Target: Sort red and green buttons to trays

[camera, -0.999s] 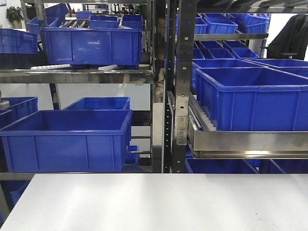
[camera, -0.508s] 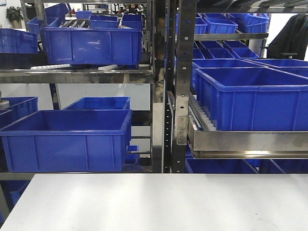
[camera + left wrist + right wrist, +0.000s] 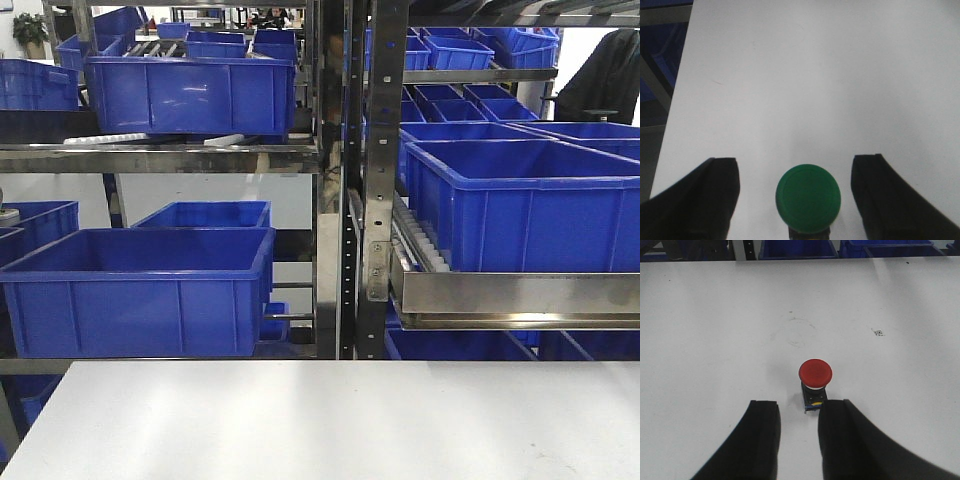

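Note:
In the left wrist view the green button (image 3: 808,197) stands on the white table (image 3: 815,75), cap facing up. It sits between the two dark fingers of my left gripper (image 3: 796,160), which is open with a wide gap on each side of the cap. In the right wrist view the red button (image 3: 815,372) stands upright on its dark body. It is just ahead of the tips of my right gripper (image 3: 800,407), close to the right finger (image 3: 840,440). That gripper is open, with nothing between its fingers. The trays are out of view, and neither gripper shows in the front view.
Metal racks behind the table hold deep blue crates, one at lower left (image 3: 140,290) and one at right (image 3: 520,200). The table's left edge (image 3: 675,100) runs close to my left gripper. A small printed mark (image 3: 878,332) lies on the table beyond the red button.

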{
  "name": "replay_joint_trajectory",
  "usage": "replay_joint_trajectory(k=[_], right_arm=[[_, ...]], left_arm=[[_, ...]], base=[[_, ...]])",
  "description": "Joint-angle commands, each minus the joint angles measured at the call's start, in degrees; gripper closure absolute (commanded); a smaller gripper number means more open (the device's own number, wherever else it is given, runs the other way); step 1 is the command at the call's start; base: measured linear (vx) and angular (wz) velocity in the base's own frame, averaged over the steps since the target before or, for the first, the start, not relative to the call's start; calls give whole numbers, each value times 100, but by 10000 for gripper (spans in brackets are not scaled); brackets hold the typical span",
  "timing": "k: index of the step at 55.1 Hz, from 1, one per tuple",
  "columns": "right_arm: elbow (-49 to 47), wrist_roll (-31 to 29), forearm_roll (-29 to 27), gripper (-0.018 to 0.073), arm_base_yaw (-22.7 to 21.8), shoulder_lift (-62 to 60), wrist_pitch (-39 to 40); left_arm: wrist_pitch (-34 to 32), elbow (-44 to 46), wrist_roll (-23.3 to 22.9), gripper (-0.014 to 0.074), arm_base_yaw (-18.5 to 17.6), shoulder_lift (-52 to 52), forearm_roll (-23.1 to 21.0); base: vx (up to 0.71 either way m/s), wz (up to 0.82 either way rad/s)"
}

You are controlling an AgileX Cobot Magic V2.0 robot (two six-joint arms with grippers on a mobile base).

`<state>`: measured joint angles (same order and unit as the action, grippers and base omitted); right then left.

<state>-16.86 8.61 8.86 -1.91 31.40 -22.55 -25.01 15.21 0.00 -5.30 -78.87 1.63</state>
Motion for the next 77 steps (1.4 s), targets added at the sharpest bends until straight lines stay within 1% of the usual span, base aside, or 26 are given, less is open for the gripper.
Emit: replay_joint_trajectory(k=[1, 14, 25, 29, 34, 39, 44, 51, 52, 57, 58, 62, 65, 70, 77], right_arm=[[-214, -6, 85, 253, -34, 65, 406], [-214, -6, 88, 253, -34, 65, 386], [-214, -6, 88, 253, -34, 65, 386], [-214, -6, 93, 253, -34, 65, 375], [-214, -6, 92, 253, -34, 65, 225], [-214, -6, 92, 231, -34, 70, -24], [-214, -6, 293, 184, -34, 164, -45], [-229, 105, 555, 78, -34, 476, 238], [-229, 145, 562, 65, -39, 530, 278], [-229, 566, 555, 7, -54, 929, 437], [-229, 651, 555, 1, -54, 1050, 450], [-229, 1000, 560, -18, -54, 1445, 570], [-243, 1075, 603, -19, -54, 1799, 748], [-417, 1075, 712, -19, -54, 2378, 891], [-1019, 1075, 725, -19, -66, 3227, 744]], left_arm=[[-808, 231, -49, 17, -29, -243, -55], [-993, 570, -38, 17, -25, -1174, -61], [-962, 612, -49, 17, -25, -1707, -61], [-1096, 612, -49, 17, -25, -1886, -61], [-1295, 612, -49, 18, -25, -2102, -61], [-1390, 612, -56, 39, -25, -2260, -61], [-1441, 612, -56, 103, -25, -2305, -66], [-1630, 612, -56, 258, -25, -2300, -163], [-1635, 612, -56, 292, -25, -2300, -163], [-1608, 612, -56, 421, -25, -2300, -349], [-1596, 612, -56, 454, -25, -2300, -371], [-1552, 612, -56, 541, -25, -2300, -415], [-1511, 612, -56, 597, -25, -2300, -415], [-1502, 612, -56, 605, -25, -2300, -401], [-1502, 612, -56, 603, -25, -2300, -401]], base=[[0, 0], [0, 0], [0, 0], [0, 0], [0, 0], [0, 0], [0, 0], [0, 0], [0, 0], [0, 0], [0, 0], [0, 0], [0, 0], [0, 0], [0, 0]])
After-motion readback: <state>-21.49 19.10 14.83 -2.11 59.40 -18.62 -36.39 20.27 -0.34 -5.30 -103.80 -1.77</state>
